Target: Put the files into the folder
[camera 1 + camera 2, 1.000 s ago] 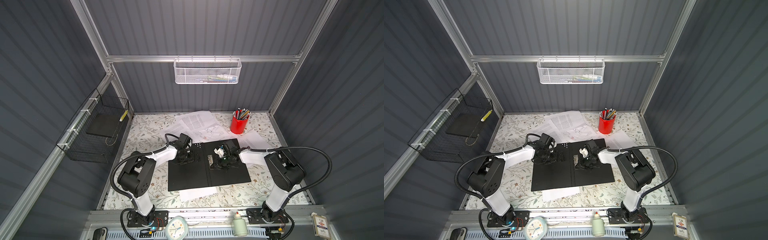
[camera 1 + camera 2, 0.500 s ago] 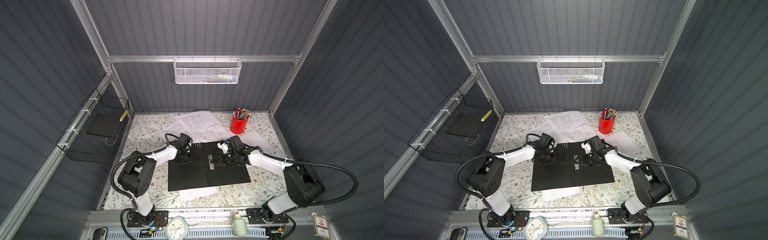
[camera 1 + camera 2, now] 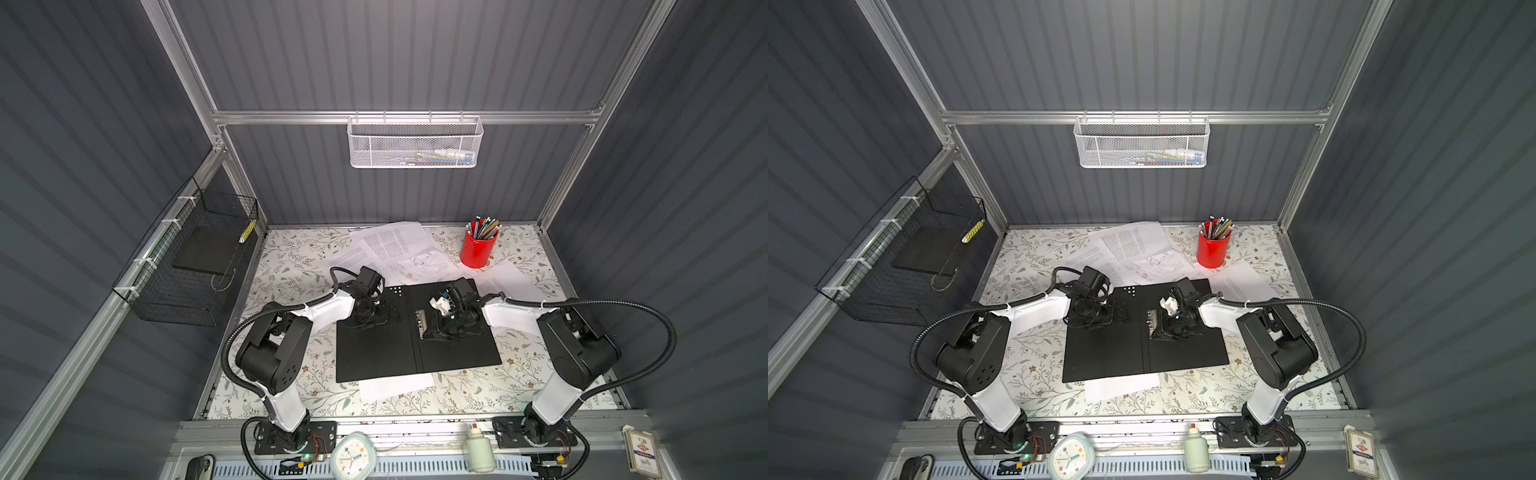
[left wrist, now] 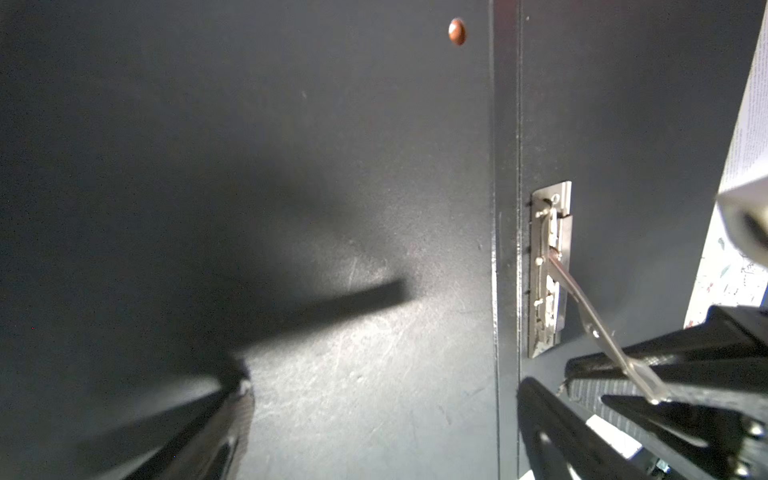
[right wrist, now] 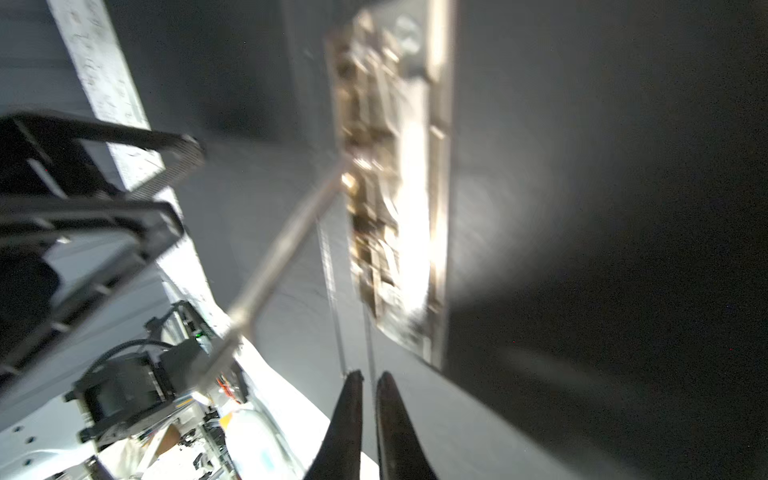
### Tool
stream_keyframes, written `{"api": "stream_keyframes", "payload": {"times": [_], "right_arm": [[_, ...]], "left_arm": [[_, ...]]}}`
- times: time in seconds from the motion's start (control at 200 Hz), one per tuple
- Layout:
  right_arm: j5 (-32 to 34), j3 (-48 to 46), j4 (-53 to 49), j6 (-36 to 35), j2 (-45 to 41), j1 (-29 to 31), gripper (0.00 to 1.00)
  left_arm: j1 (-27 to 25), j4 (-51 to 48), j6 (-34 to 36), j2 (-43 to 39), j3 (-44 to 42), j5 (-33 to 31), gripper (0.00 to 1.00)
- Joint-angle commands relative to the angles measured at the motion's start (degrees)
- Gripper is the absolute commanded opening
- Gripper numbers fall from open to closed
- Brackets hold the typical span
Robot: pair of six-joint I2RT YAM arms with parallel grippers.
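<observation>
Top views, both. Item one: the folder [image 3: 386,357], open and flat mid-table, black inside up, spine running near to far.

Item two: metal clip [image 3: 420,324] on the right cover, just beside the spine. In the left wrist view its lever [image 4: 590,320] stands raised off the plate, slanting toward my right gripper.

Item three: my left gripper [image 3: 376,320], fingers spread wide, low on the left cover, pinching nothing. I cannot tell whether it touches.

Item four: my right gripper [image 5: 370,376], fingers drawn almost together with a slit between them and nothing in it. The tips are just beside the clip. The lever is off to one side and not held, as far as the blurred right wrist view tells.

Item five: the files [image 3: 390,243], loose at the far edge, none in the folder. One sheet [image 3: 395,386] peeks from under the folder's near edge.

Handling note, my judgement: the lever wants swinging fully over so the clamp gapes. My left fingers should pin the cover against that pull. I should push slowly, since the lever may spring back.
</observation>
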Motion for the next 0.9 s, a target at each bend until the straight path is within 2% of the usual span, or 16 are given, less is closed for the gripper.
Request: {"api": "stream_keyframes", "payload": {"times": [0.0, 0.205, 0.305, 0.47, 0.61, 0.745, 0.895], "right_arm": [[-2.8, 6.0, 1.9, -0.5, 2.6, -0.2, 0.18], [1.0, 18.6, -2.1, -2.8, 10.0, -4.6, 0.38], [1.3, 19.7, -2.8, -3.9, 7.4, -6.0, 0.5], [6.8, 13.2, -4.9, -7.4, -5.3, -7.5, 0.65], [10.9, 6.6, -7.9, -9.3, -13.9, -9.5, 0.81], [12.0, -0.9, -10.5, -6.6, -20.2, -15.6, 0.98], [14.7, -9.8, -10.3, -4.7, -27.9, -21.8, 0.99]], "left_arm": [[0.5, -4.3, 0.3, 5.0, -3.2, -2.6, 1.0], [0.5, -4.8, 0.4, 3.9, -2.1, -1.9, 1.0], [0.5, -6.5, 1.1, 2.3, 0.7, -0.5, 1.0], [1.9, -8.4, 0.1, -5.5, 3.2, 0.8, 1.0], [8.9, -10.9, -0.5, -11.8, -0.1, 0.8, 1.0], [14.5, -14.5, 1.6, -16.1, -3.7, -2.4, 1.0], [19.9, -14.1, 2.0, -18.9, -9.4, -2.3, 1.0]]}}
